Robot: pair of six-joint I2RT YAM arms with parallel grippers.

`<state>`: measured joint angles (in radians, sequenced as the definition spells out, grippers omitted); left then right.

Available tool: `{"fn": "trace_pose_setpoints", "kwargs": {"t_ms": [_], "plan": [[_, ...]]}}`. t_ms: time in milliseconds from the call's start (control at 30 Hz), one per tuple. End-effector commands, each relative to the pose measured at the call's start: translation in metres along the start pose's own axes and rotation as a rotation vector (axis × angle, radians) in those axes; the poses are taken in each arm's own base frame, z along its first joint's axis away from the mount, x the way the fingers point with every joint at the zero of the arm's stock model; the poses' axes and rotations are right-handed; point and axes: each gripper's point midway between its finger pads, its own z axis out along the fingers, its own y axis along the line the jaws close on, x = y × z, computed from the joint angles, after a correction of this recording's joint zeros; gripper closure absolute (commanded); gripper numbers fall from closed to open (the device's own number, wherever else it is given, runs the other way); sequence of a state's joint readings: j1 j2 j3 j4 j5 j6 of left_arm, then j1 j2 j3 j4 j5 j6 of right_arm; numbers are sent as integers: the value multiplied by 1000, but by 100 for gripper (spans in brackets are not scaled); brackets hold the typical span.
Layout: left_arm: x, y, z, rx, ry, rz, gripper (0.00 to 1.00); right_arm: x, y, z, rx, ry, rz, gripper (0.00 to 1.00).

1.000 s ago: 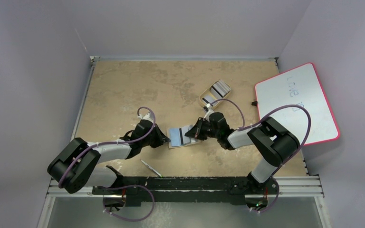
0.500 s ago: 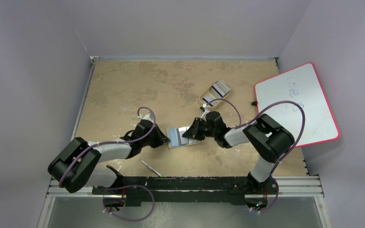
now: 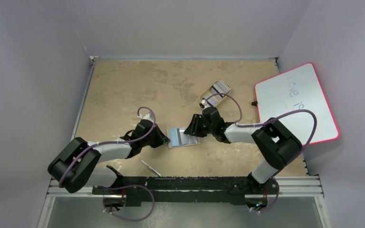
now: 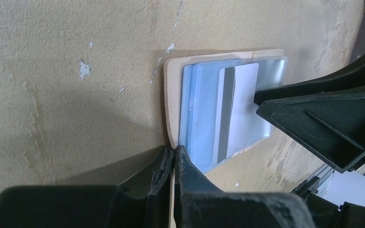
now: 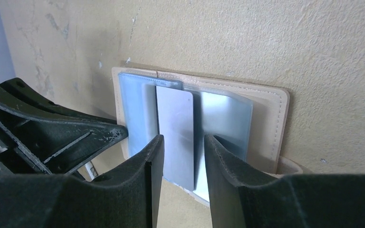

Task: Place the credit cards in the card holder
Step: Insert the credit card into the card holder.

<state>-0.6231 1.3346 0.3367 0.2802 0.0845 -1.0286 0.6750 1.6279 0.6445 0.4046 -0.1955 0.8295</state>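
In the top view, the card holder lies open on the tabletop, near the middle between the arms. The left fingers meet its left edge and the right fingers hang over its right half. Farther back and right, more credit cards wait in a beige tray.

From the left wrist, the left fingers are pressed shut on the card holder's tan rim. A striped credit card lies across the blue-grey pockets.

From the right wrist, the right fingers stand parted astride the credit card, apparently clamping nothing.

The credit card looks only partly seated. A skewed push could jam it at the pocket mouth or drag it out. If the left pinch slips, the card holder may slide or fold.
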Motion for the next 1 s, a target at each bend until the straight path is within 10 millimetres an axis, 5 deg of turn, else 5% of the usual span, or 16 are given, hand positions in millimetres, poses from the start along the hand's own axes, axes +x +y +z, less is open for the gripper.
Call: {"fn": "trace_pose_setpoints", "kwargs": {"t_ms": [0,567,967], "plan": [[-8,-2,0,-12,-25,36,100,-7,1,0,37,-11,-40,60],[-8,-3,0,-9,-20,50,100,16,36,14,-83,40,35,80],[-12,-6,0,-24,-16,80,100,24,43,13,-96,47,32,78]]}}
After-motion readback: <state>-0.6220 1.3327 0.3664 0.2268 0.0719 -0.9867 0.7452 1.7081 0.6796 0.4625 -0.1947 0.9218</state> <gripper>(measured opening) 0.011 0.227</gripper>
